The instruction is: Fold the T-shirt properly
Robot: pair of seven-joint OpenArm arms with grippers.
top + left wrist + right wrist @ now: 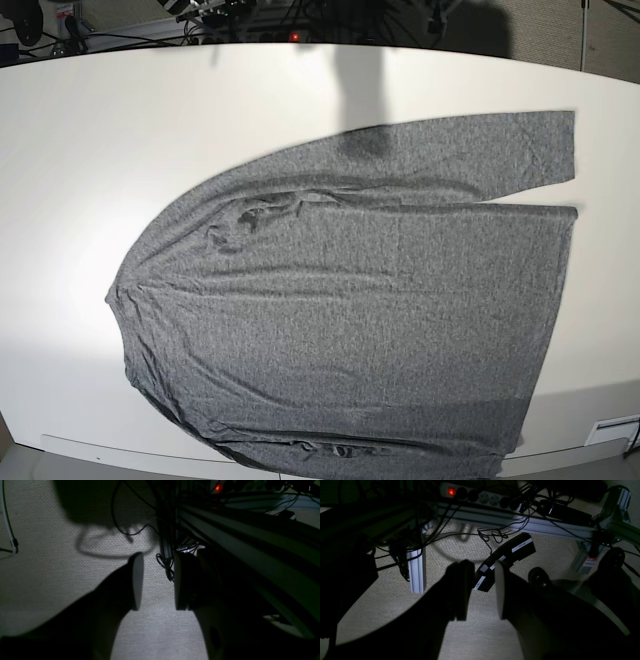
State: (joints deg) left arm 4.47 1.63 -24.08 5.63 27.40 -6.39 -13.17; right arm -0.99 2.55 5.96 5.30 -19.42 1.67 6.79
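Observation:
The T-shirt (380,310), dark heathered grey, lies spread flat on the white table (110,130) in the base view. One long sleeve (470,150) stretches along its far side toward the right, and its near edge hangs over the table's front rim. Neither arm shows in the base view. In the left wrist view my left gripper (158,582) is open, with only carpeted floor between its fingers. The right wrist view shows my right gripper (481,591) open too, empty, also over the floor. No cloth appears in either wrist view.
An aluminium frame rail (250,542) runs close on the right of the left gripper, with hanging cables (166,566). Near the right gripper are a frame post (416,567), a black labelled box (510,552), a power strip (480,496) and a caster wheel (538,577).

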